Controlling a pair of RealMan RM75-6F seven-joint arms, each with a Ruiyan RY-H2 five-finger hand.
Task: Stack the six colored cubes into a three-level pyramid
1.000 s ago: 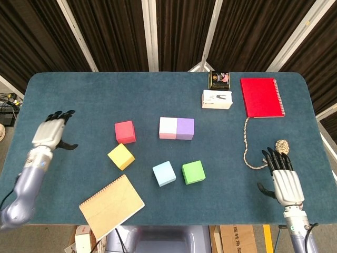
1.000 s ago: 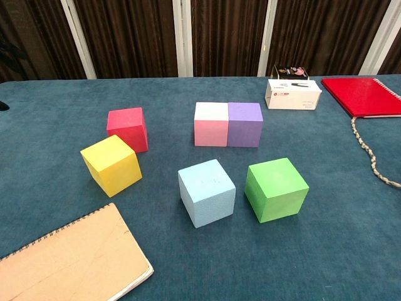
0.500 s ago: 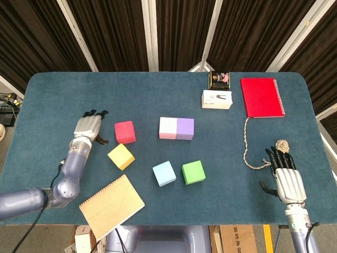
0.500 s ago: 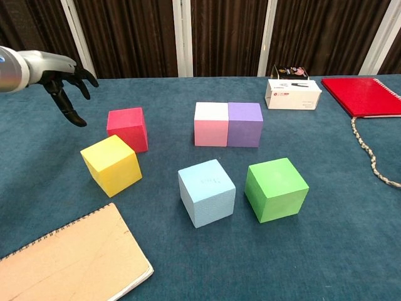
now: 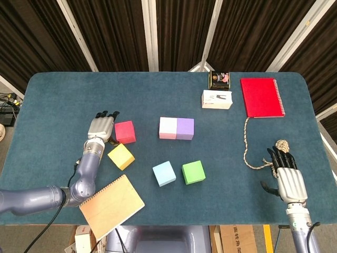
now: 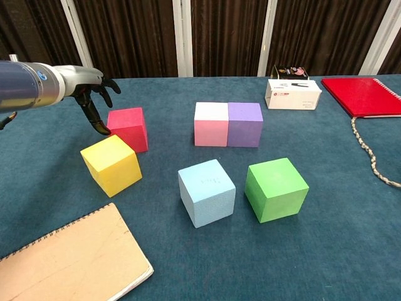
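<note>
Cubes are spread over the teal table [image 5: 63, 100], none stacked. Pink cube [image 5: 167, 128] & purple cube [image 5: 185, 128] are set touching side by side near the middle. Red cube [image 5: 125, 132] is seen to their left, w/ yellow cube [image 5: 121, 156] just in front of it, turned at an angle. Light-blue cube [image 5: 164, 173] & green cube [image 5: 193, 172] are placed nearer the robot, close but apart.

Left hand [image 5: 100, 127] is held just left of the red cube, arm stretched fwd from the lower-left corner. Fingers are spread & angled down, nothing held; in chest view the thumb tip is seen at or very near the cube's left edge, contact can't be told. Right hand [image 5: 287, 176] is kept low at the table's right-front, palm down, fingers apart & pointing fwd, nothing held. It is positioned just short of the rope [image 5: 250, 149] w/ its knotted end.
</note>
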